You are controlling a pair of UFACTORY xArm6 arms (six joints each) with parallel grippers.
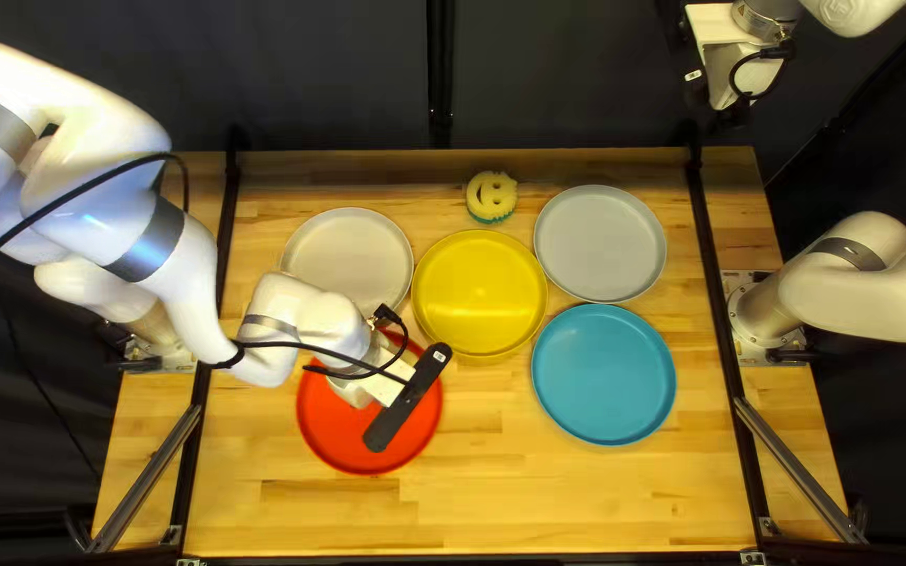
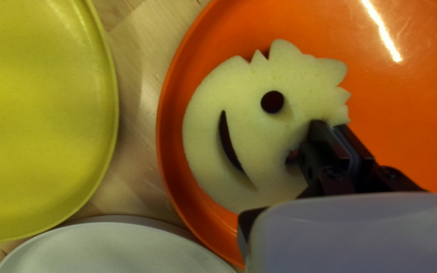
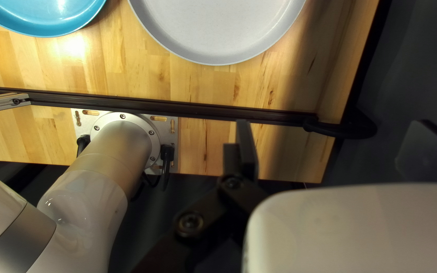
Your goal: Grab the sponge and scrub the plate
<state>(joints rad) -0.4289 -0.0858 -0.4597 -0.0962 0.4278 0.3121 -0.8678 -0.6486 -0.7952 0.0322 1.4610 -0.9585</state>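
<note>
1. Looks finished with the pick-up: holding the sponge (image 2: 249, 101) in the left gripper (image 2: 330, 125), closed firmly on its notched edge.
2. Likely meant for scrubbing the red plate (image 2: 400, 116), at half past seven from the yellow plate (image 1: 480, 294), with twelve at the far side of the table (image 1: 495, 508).
3. Left to do, probably: pressing down and rubbing. Cannot tell whether touching the red plate or hanging just above it, nor whether scrubbed at all.
4. With twelve straight ahead of the left gripper, spreads mostly toward nine o'clock from the grip, smiling side up, over the red plate.
5. Not helping with the right gripper (image 3: 332, 125), spread open, nor with the spare sponge (image 1: 491, 196), at twelve from the yellow plate.
</note>
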